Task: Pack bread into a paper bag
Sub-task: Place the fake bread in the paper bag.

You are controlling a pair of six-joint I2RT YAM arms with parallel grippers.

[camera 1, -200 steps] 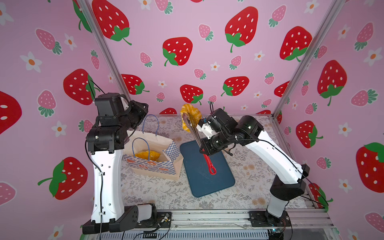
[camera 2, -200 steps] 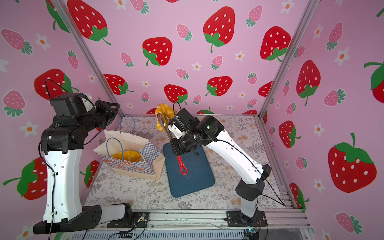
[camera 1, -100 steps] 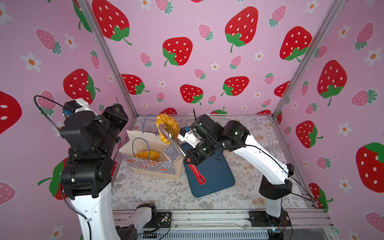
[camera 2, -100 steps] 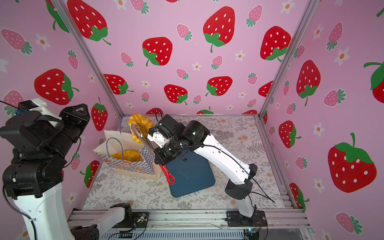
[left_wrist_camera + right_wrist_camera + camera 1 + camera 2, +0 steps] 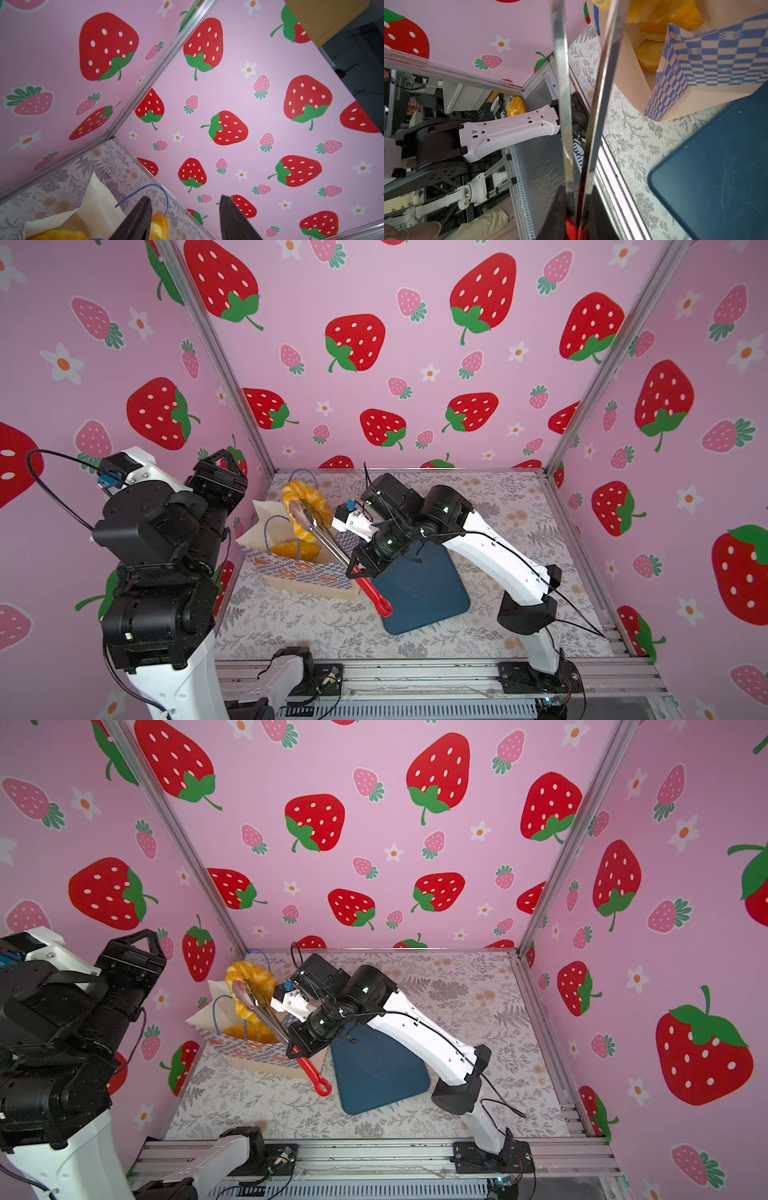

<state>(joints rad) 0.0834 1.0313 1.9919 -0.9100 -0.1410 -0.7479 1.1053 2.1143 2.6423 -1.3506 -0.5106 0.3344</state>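
Observation:
My right gripper is shut on the red-handled metal tongs. The tongs pinch a golden twisted ring just above the open mouth of the paper bag. More bread lies inside the bag. My left gripper hangs high to the left of the bag, open, with nothing between its fingers. The left wrist view catches the bag's edge below.
An empty dark blue tray lies right of the bag on the floral tabletop. Pink strawberry walls close in the left, back and right. The bag stands near the back left corner.
The right arm carried the ring on the tongs leftward from above the tray to over the bag. The left arm drew back from the bag, rose, and its gripper opened.

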